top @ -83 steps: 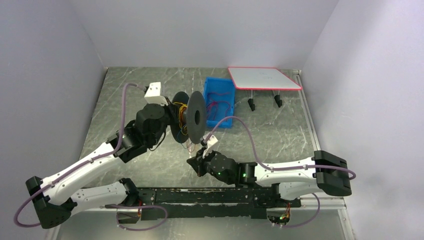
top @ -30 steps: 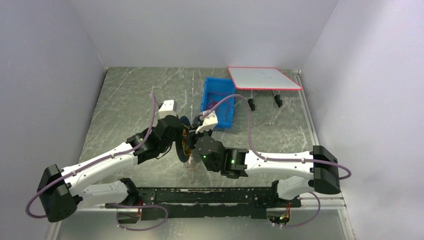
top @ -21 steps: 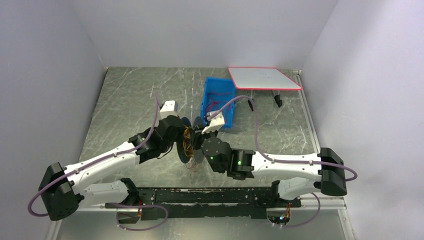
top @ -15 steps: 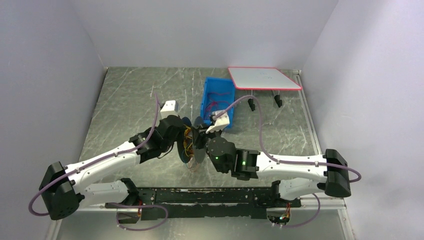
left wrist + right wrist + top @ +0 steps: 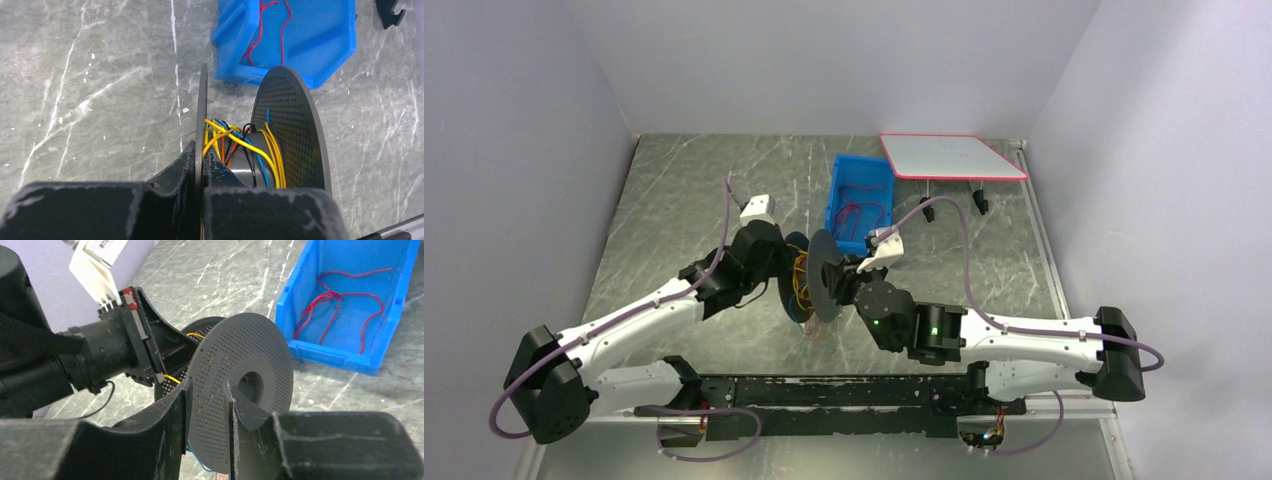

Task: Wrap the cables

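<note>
A dark grey spool (image 5: 824, 275) with perforated flanges hangs above the table at the centre. Yellow, orange, blue and black cables (image 5: 240, 142) are wound loosely round its core, and loose ends (image 5: 809, 325) dangle beneath it. My left gripper (image 5: 201, 150) is shut on the thin edge of the spool's left flange (image 5: 201, 110). My right gripper (image 5: 207, 385) is open just in front of the other flange (image 5: 240, 355), which shows in the gap between its fingers. A red cable (image 5: 345, 300) lies in the blue bin (image 5: 330, 357).
The blue bin (image 5: 836, 195) sits just behind the spool. A white board with a red rim (image 5: 952, 157) stands on short black legs at the back right. The left arm's wrist (image 5: 100, 355) is close to my right fingers. Grey walls enclose the table.
My right gripper has opened and its arm has drawn back to the right of the spool. The left gripper has kept its hold on the flange, moving lower.
</note>
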Tool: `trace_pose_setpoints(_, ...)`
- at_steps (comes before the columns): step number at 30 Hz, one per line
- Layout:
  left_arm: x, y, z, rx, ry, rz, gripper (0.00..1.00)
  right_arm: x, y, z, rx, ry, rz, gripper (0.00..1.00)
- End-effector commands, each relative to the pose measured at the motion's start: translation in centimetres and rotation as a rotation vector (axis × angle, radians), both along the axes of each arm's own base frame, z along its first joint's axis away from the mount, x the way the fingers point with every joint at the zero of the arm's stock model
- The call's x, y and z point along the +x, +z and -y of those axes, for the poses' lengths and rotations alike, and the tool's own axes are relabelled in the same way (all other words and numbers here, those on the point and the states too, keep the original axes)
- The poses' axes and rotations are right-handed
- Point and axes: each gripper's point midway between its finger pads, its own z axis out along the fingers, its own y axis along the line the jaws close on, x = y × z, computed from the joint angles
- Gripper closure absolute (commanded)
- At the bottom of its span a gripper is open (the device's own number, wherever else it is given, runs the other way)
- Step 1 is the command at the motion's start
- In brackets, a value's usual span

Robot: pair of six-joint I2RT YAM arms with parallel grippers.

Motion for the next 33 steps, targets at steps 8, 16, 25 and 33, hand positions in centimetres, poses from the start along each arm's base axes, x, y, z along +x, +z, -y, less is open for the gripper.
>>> trace_pose_setpoints(8, 0.0, 3.9, 0.1, -0.363, -0.111, -0.008, 0.93, -0.1, -2.2, 3.3, -0.008, -0.066, -0.044, 0.66)
trace_pose_setpoints(16, -1.1, 5.9, -0.1, -0.485, -0.185, -0.012, 0.93, -0.2, -3.0, 3.9, -0.016, -0.072, -0.060, 0.66)
trace_pose_setpoints(25, -0.7, 5.1, -2.2, -0.533, -0.204, -0.050, 0.93, -0.6, -3.3, 4.5, -0.003, -0.063, -0.080, 0.66)
trace_pose_setpoints(33, 0.6, 2.6, -6.0, -0.619, -0.136, -0.102, 0.93, -0.7, -3.1, 5.0, 0.008, -0.058, -0.071, 0.66)
